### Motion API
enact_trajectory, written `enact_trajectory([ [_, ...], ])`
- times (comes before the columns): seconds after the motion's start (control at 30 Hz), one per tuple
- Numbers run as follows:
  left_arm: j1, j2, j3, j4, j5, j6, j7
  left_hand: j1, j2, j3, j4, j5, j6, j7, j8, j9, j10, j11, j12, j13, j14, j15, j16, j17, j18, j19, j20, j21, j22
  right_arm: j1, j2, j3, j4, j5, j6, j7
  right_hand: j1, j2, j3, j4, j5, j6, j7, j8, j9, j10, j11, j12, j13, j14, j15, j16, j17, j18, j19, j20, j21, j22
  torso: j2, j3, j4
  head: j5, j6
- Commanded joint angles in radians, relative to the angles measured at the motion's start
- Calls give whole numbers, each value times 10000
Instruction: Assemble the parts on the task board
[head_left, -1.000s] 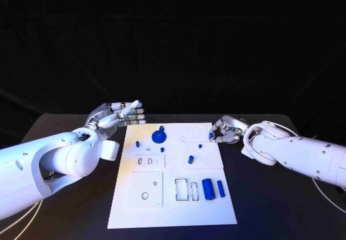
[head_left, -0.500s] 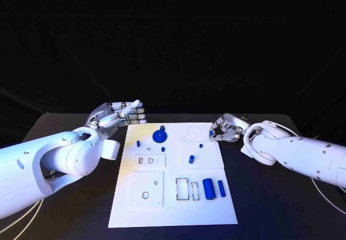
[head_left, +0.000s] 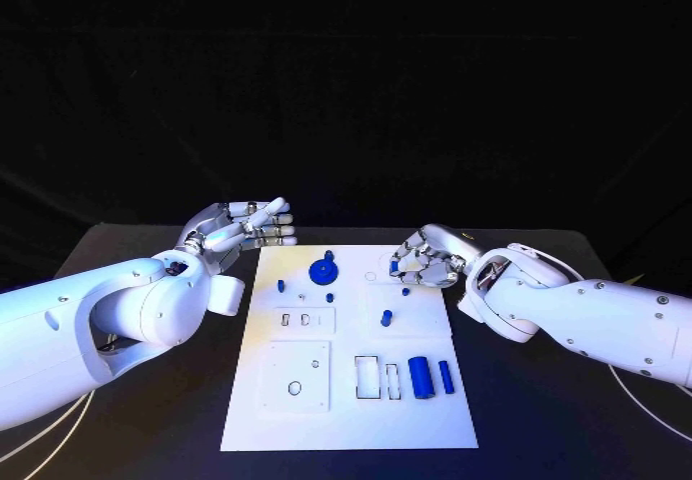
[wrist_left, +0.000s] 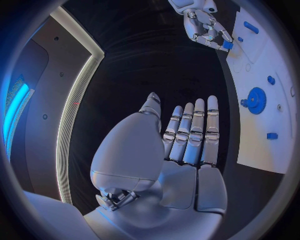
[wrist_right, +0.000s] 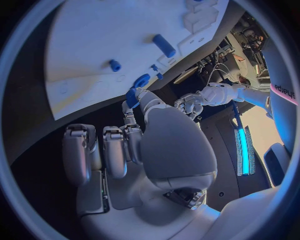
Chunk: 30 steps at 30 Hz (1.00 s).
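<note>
Now the right hand (head_left: 421, 262), pinching a blue part (wrist_left: 227, 45) at its fingertips, has moved over the board (head_left: 346, 420); left hand (head_left: 238, 232) waits open-fingered.

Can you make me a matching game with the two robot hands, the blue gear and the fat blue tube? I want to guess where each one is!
Things:
1. left hand
2. right hand
3. blue gear
4. fat blue tube

Places or states:
A. lying near the task board's front right part, beside a thinner blue piece
B. open, fingers straight, off the board's far left corner
C. on the far middle of the board
D. pinching a small blue part over the board's far right part

Pairs: 1-B, 2-D, 3-C, 4-A
</note>
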Motion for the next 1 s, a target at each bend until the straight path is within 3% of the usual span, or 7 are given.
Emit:
enact_trajectory([
  [0.03,8,63,5,-37,50,196,27,104,33,-20,-63,-46,66,27,-38,-5,80,11,-61,2,13,38,-64,11,127,16,-11,15,-16,19,264,2,347,-698,-163,-806,16,119,40,18,43,-70,-9,7,54,-26,-30,-52,1213,940,-76,61,2203,-115,412,-69,49,1874,-48,-8,-2,149,-89],
  [0.2,7,147,1,-109,74,213,11,104,33,-20,-63,-46,66,27,-38,-5,80,11,-61,2,13,38,-64,11,127,16,-11,15,-16,2,1037,-71,460,-1219,152,-962,-133,104,0,87,88,-135,18,-25,59,-15,-9,-44,1225,947,-61,73,2233,-123,431,-65,71,1899,-74,-28,15,350,-214],
  [0.27,7,174,0,-116,81,232,-6,107,35,-26,-67,-47,65,26,-44,-5,80,12,-66,1,13,40,-70,12,127,16,-11,15,-17,-49,1309,-99,432,-1466,214,-1037,-144,102,-3,91,90,-137,18,-25,60,-12,-7,-40,1229,949,-60,75,2239,-121,426,-65,65,1893,-75,-41,55,367,-250],
  [0.57,6,196,-1,-105,91,249,-32,107,35,-26,-67,-47,65,26,-44,-5,80,12,-66,1,13,40,-70,12,127,16,-11,15,-17,-271,2256,-207,24,-2580,336,-1548,-174,97,-9,101,112,-137,17,-24,65,-10,-7,-39,1231,949,-58,75,2239,-121,427,-63,65,1895,-61,-59,70,489,-324],
  [1.0,7,200,-1,-96,92,254,-28,107,35,-26,-67,-47,65,26,-44,-5,80,12,-66,1,13,40,-70,12,127,16,-11,15,-17,-579,2884,-273,-274,-3543,472,-1768,-240,86,-28,125,128,-138,18,-23,74,-1,-6,-30,1241,950,-56,77,2243,-122,432,-60,69,1901,-60,-33,63,618,-441],
])
